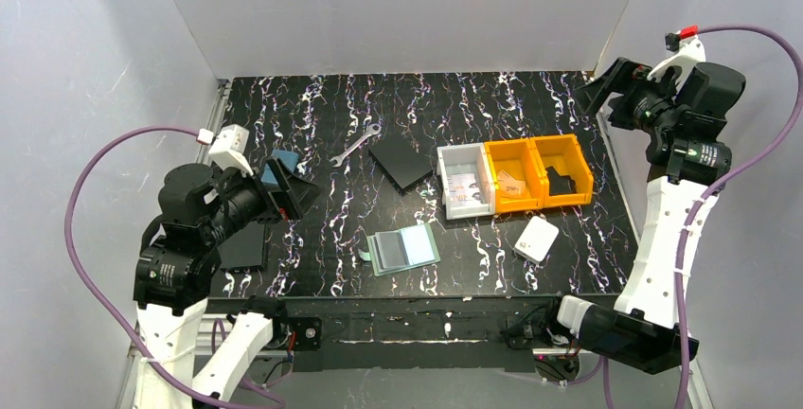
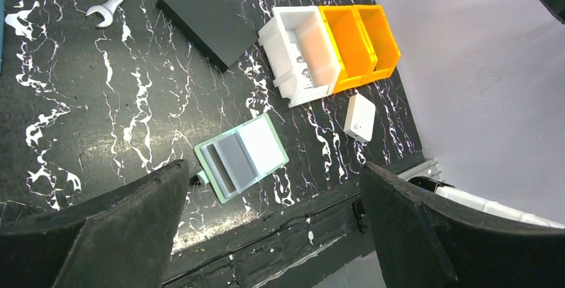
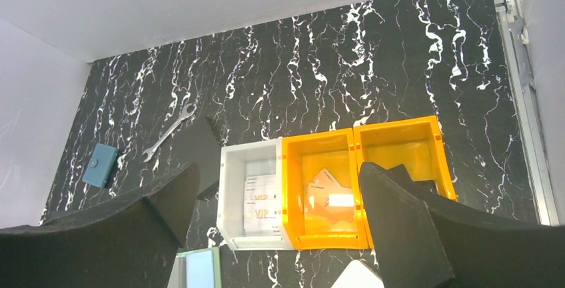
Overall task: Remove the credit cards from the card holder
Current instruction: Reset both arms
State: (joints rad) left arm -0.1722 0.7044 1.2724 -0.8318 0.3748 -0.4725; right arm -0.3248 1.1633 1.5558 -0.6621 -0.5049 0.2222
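The card holder [image 1: 404, 249] lies open and flat near the table's front edge. It is mint green with grey panels on its left half and a light-blue rectangle [image 2: 262, 145] on its right half; I cannot tell whether that is a credit card or a panel. No tan card shows in the holder. Its corner shows in the right wrist view [image 3: 197, 269]. My left gripper [image 1: 284, 186] is open and empty, raised to the left of the holder, which lies between its fingertips in the left wrist view [image 2: 273, 166]. My right gripper [image 1: 601, 87] is open and empty, raised high at the far right [image 3: 278, 168].
A white bin [image 1: 464, 182] holds VIP cards and an orange bin [image 1: 512, 177] holds tan cards. A second orange bin [image 1: 562, 170] holds a black object. A white square box [image 1: 537, 238], a black plate [image 1: 400, 161], a wrench [image 1: 357, 142] and a blue pouch [image 3: 100, 165] lie around.
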